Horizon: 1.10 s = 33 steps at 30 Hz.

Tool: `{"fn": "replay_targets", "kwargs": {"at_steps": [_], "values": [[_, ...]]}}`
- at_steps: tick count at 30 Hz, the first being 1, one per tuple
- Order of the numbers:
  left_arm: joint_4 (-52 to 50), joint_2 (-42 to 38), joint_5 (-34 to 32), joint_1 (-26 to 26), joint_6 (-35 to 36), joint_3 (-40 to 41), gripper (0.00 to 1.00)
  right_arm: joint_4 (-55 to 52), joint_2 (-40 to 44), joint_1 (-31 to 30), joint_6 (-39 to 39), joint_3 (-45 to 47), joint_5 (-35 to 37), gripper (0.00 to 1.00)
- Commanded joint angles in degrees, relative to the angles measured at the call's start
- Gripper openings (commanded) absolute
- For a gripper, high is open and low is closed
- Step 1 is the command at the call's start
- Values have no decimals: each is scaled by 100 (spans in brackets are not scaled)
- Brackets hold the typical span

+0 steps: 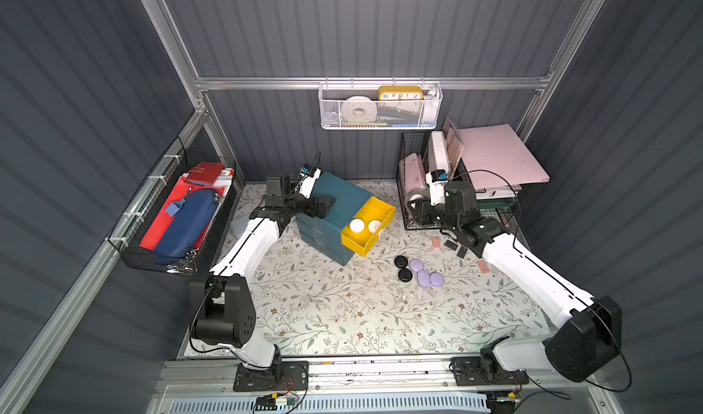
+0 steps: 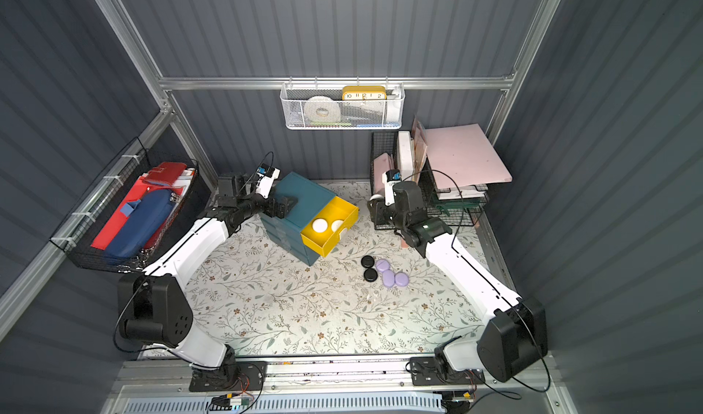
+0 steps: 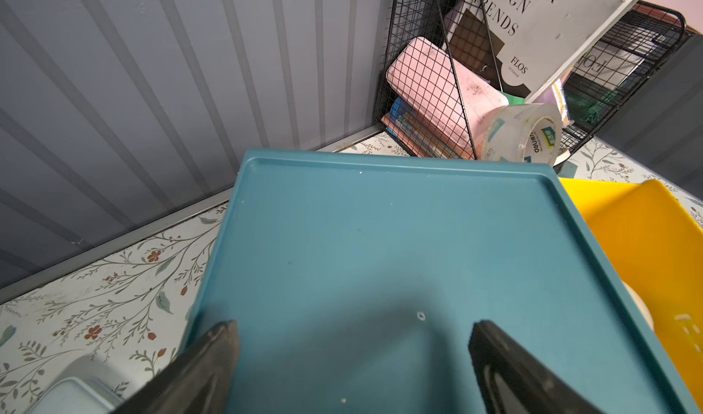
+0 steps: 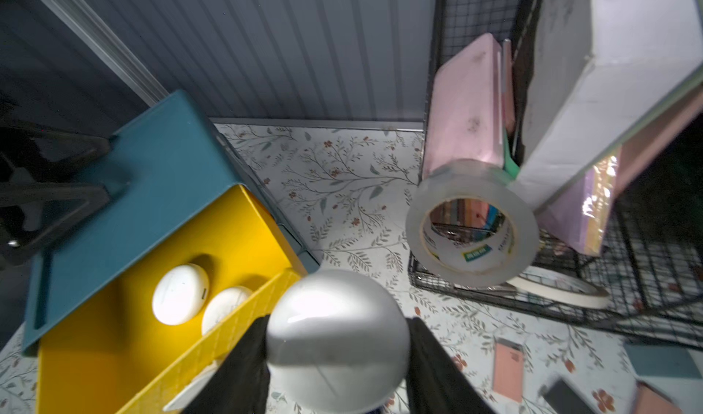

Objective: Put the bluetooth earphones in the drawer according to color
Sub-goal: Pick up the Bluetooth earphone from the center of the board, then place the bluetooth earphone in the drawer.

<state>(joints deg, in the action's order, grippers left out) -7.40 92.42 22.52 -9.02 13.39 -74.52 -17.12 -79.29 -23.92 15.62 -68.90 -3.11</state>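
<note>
Table: floral surface that carries every item below.
Cabinet: teal cube at the back of the table, on the left arm's side.
Teal drawers: two, below the top level, both flush with the cabinet.
Yellow drawer: top level, pulled out.
Wire rack: black mesh, back corner on the right arm's side.
Left gripper: jaws spread wide over the cabinet top with nothing between them. Contact with the top cannot be told.
Right gripper: clamped on the held white case, between the yellow drawer and the wire rack.
White cases: two, side by side on the yellow drawer's floor.
Lavender cases: three, clustered on the table near the yellow drawer's front.
Black cases: two, just beside the lavender cluster, on the cabinet side.
</note>
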Motion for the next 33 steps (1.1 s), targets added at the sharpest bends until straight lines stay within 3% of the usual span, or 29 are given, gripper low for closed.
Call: {"fn": "replay_targets", "kwargs": {"at_steps": [1,12,27,33], "values": [[-964,303,-93,34,-312,184,99,373,-105,-92,-43,-270,-736,0],[-992,135,-163,31,-308,203,100,391,-692,-617,-91,-766,-1309,0],[-965,206,-259,31,-305,235,99,415,-1369,-886,-55,-1023,-1524,0],[-983,232,-305,31,-286,235,99,119,-1631,-912,-12,-1253,-1294,0]]}}
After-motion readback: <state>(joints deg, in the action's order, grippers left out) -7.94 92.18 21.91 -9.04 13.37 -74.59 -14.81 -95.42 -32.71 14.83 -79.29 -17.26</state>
